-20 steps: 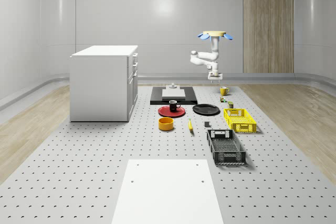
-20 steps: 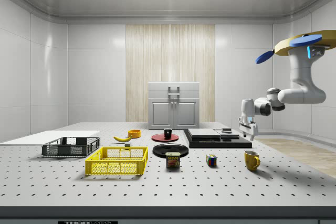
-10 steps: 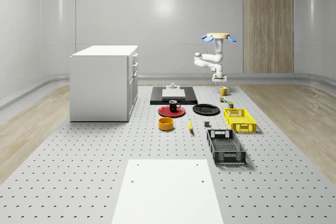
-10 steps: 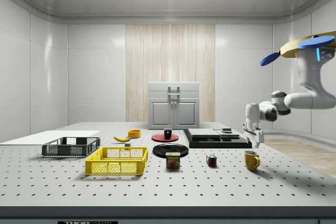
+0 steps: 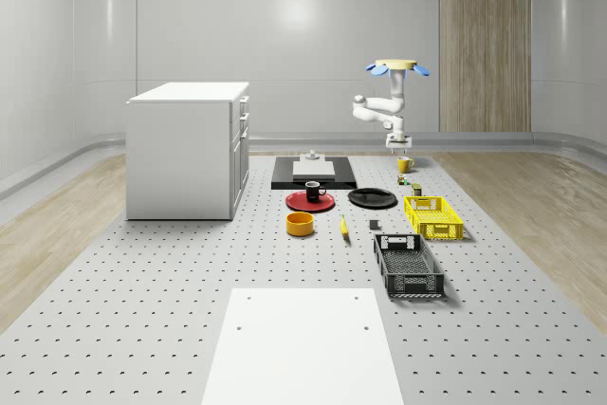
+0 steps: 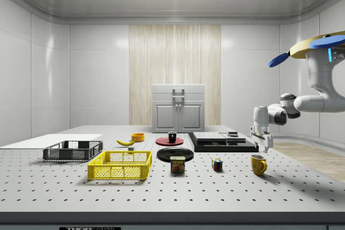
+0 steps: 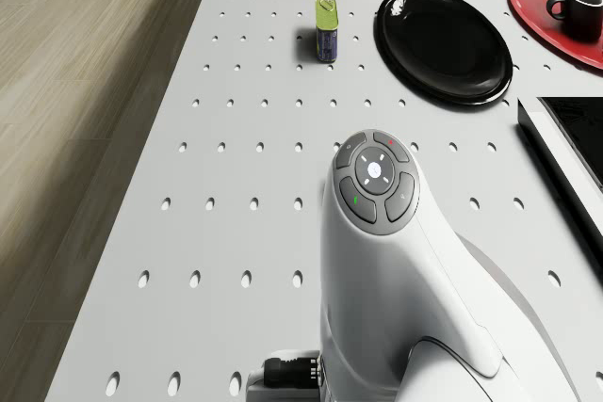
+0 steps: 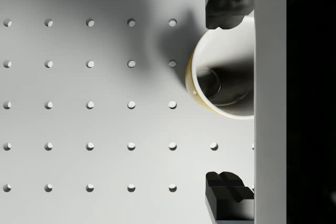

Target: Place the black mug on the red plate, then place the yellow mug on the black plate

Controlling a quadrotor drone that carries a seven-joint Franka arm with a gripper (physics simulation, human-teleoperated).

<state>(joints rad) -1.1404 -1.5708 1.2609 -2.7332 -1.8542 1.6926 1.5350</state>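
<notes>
A grey table (image 5: 142, 310) drilled with rows of small holes carries everything; pale wood floor runs along its two long sides, and the room has smooth grey walls with one wood-panelled strip. The drone (image 6: 318, 44) hovers above the table's far right corner in the whole-scene view, its arm bent down so that the gripper (image 6: 261, 143) hangs just above the yellow mug (image 6: 259, 164). In the wrist view the fingers (image 8: 226, 3) stand wide apart, one on each side of the mug's rim, not touching it. The yellow mug stands upright on the bare table near that far edge.

The black mug (image 5: 314, 191) sits on the red plate (image 5: 296, 201) near the middle of the table, and the black plate (image 5: 372, 198) lies just beside it, with nothing on it. Behind them is a flat black slab (image 5: 285, 177). Toward the right edge are a yellow basket (image 5: 433, 217) and, nearer the front edge, a dark basket (image 5: 408, 266). An orange bowl (image 5: 301, 224) and a banana (image 5: 343, 226) lie in front of the plates. A small tin (image 7: 326, 29) stands near the black plate. A white cabinet (image 5: 185, 149) stands at the left edge, and a white sheet (image 5: 303, 348) lies at the front edge.
</notes>
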